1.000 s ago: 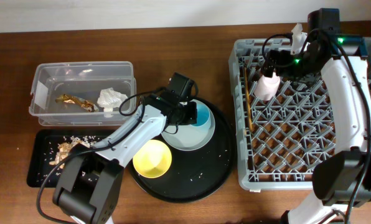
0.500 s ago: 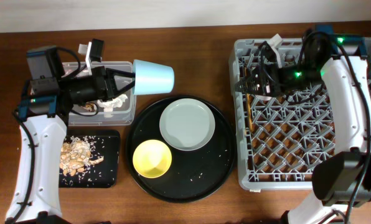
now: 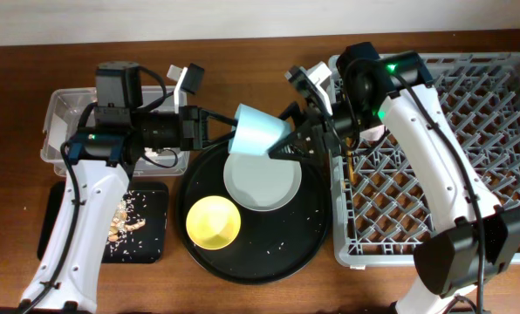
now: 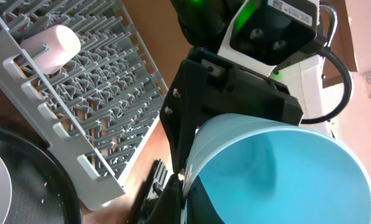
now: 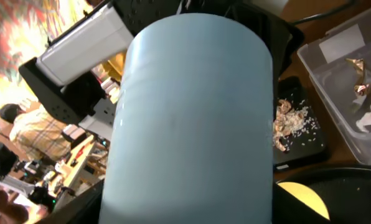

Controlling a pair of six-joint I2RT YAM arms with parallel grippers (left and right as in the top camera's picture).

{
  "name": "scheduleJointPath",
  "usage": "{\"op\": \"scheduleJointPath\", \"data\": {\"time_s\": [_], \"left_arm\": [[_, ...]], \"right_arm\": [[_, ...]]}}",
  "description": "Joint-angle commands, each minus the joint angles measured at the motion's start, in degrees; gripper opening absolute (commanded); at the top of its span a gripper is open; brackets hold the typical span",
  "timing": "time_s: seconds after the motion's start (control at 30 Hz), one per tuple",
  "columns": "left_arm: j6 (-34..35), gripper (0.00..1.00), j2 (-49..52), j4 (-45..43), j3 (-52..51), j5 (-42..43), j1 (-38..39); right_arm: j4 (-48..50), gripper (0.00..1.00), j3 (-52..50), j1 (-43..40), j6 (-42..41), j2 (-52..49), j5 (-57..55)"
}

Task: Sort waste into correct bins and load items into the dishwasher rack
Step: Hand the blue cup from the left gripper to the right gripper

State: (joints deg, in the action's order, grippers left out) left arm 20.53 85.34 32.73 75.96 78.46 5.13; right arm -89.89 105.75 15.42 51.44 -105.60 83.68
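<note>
Left hand clamps the small blue cup by its rim, holding it sideways in the air over the 12 o'clock edge of the round black tray. Right hand is spread wide, its fingers straddling the cup's base; whether they press it I cannot tell. At 9 o'clock of the cup, the white label on the clear tub is unreadable.

Cup: held above the plate.
Plate: set on the round tray, behind the bowl.
Rack: placed right of the round tray.
Tub: placed left, behind the flat tray.
</note>
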Motion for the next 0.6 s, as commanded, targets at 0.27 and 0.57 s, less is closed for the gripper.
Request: {"op": "scheduleJointPath", "data": {"time_s": [0.27, 0.57], "left_arm": [[-7.4, 0.21, 0.2, 9.9, 0.2, -5.4, 0.1], [-7.4, 0.59, 0.2, 11.3, 0.2, -27.1, 0.1]], "right_arm": [[2.9, 0.58, 0.3, -3.1, 0.6, 0.5, 4.5], [3.0, 0.56, 0.3, -8.5, -4.0, 0.5, -6.1]]}}
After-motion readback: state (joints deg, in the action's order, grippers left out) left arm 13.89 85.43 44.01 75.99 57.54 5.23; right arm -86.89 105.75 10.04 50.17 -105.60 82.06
